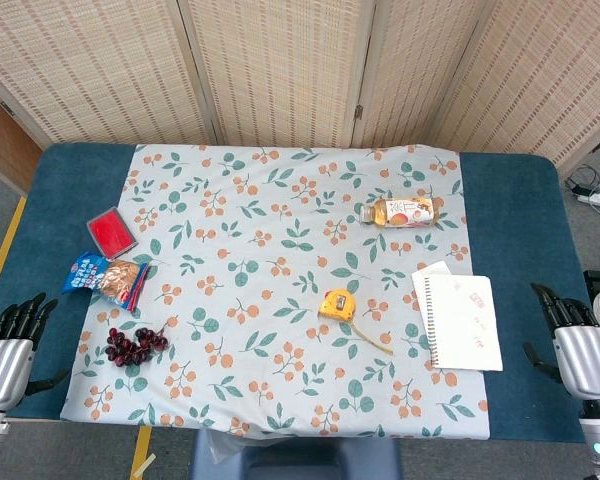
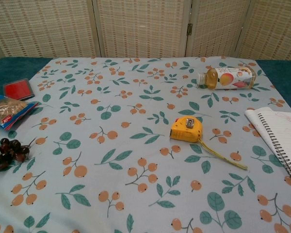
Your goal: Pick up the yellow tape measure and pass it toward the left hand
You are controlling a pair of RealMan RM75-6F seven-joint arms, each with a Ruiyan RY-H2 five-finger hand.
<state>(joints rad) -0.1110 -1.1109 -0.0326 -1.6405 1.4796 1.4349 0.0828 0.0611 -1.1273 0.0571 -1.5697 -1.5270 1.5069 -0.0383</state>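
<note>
both hands [image 1: 10, 350] [image 1: 578, 345] rested empty, fingers apart, at the surface's [image 1: 520, 200] near corners, yellow tape measure [image 1: 337, 304] well apart between them.

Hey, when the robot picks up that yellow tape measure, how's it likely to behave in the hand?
The yellow tape measure has a compact, blocky case lying flat, so it probably won't roll and should feel rigid. A wrist strap trails toward the notebook; it will likely dangle, flex or drag on the tablecloth during the pass.
</note>
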